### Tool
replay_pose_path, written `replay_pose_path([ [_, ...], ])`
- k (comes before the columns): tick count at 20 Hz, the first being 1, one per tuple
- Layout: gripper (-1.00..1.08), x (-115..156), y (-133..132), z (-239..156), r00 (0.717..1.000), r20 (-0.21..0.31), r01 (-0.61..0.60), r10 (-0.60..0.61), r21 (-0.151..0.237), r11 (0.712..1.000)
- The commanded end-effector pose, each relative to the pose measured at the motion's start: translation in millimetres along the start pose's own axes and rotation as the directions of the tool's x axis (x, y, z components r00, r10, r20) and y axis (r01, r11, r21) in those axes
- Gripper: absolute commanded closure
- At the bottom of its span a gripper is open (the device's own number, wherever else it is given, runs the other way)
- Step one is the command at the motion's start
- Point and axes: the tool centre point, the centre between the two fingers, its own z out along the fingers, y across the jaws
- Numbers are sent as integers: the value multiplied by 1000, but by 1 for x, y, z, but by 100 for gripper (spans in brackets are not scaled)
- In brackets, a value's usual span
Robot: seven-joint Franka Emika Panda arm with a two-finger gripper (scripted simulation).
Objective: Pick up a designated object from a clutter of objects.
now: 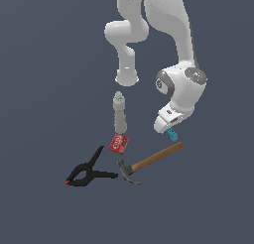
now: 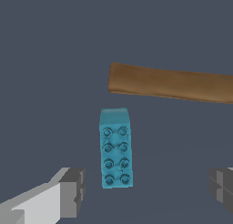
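The designated object, a small teal-blue studded block (image 2: pixel 115 148), lies on the floor just short of the hammer's wooden handle end (image 2: pixel 170 84). My gripper (image 2: pixel 145 189) hovers above it, open, with one finger pad (image 2: pixel 73 191) on each side and the block nearer one pad than the other. In the exterior view the teal block (image 1: pixel 172 134) peeks out under the white hand (image 1: pixel 166 120), whose fingers are hidden. The clutter of objects spreads toward the exterior view's left.
A wooden-handled hammer (image 1: pixel 149 162) lies diagonally right beside the block. A small red box (image 1: pixel 118 143), an upright grey bottle (image 1: pixel 119 113) and a black spring clamp (image 1: pixel 88 173) sit further to the exterior view's left. The arm's base (image 1: pixel 127 77) stands behind.
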Motion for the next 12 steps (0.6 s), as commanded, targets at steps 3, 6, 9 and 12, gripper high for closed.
replay_pose_path([
  [3,-92,-2,-16,15,999,-4,34,-34,7,999],
  [6,-92,-3,-20,18,999,-5,43,-43,9,999],
  [9,-92,-3,-19,18,999,-4,41,-41,9,999],
  [12,-92,-3,-19,22,999,-4,41,-41,9,999],
])
